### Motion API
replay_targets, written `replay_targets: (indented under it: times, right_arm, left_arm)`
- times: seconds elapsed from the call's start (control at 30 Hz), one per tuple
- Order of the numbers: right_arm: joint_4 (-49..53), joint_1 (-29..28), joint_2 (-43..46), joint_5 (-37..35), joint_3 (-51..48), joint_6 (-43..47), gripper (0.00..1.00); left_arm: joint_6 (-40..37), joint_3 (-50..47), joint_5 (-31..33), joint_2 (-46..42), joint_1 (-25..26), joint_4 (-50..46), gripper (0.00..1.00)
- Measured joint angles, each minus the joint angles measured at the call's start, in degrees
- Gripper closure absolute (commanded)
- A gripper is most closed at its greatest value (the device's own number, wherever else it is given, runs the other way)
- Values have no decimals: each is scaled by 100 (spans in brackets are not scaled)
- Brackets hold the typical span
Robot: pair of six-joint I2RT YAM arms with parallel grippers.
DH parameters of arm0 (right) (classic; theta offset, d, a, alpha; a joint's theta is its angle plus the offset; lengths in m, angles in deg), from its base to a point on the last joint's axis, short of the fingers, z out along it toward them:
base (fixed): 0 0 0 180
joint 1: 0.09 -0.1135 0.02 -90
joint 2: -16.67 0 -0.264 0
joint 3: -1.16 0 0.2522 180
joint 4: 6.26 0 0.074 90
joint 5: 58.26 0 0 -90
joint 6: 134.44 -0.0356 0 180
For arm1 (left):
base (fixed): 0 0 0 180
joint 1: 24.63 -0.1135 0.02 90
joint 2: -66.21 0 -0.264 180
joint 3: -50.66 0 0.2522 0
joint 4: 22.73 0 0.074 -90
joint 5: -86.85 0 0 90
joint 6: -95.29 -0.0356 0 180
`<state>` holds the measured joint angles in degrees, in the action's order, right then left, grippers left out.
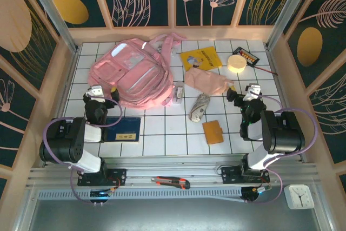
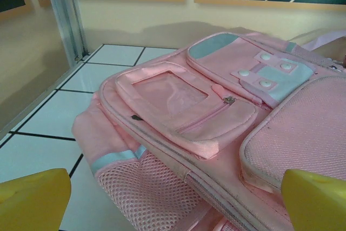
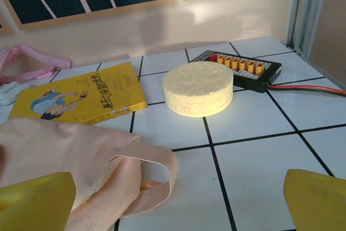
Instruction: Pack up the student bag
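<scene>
The student bag [image 1: 135, 74] is a big pink backpack lying flat at the back left of the tiled table. Its zipped front pocket [image 2: 189, 114] and mesh side pocket [image 2: 157, 193] face the left wrist camera. My left gripper [image 1: 101, 93] sits just off the bag's near left edge, open, its yellow fingers [image 2: 32, 198] wide apart with nothing between them [image 2: 178, 204]. My right gripper [image 1: 244, 94] stands open at the right, empty [image 3: 178, 204], with the handle loop of a peach cloth bag [image 3: 81, 160] just ahead of its left finger.
A yellow booklet [image 1: 201, 58], a pale round disc [image 1: 236, 63] and a black connector board [image 1: 248, 55] lie at the back right. A grey patterned pouch [image 1: 199, 106], an orange wallet [image 1: 213, 132] and a dark blue booklet [image 1: 121, 129] lie nearer. A utility knife [image 1: 170, 182] rests on the front rail.
</scene>
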<state>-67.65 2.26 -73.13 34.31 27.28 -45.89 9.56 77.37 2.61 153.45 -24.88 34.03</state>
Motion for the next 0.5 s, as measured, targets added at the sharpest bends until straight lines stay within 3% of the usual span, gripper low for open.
replay_targets:
  times: [0.5]
  right_arm:
    - [0,9,0,7,0,0,1]
  left_arm:
    - [72,-44,334,0,0,170,1]
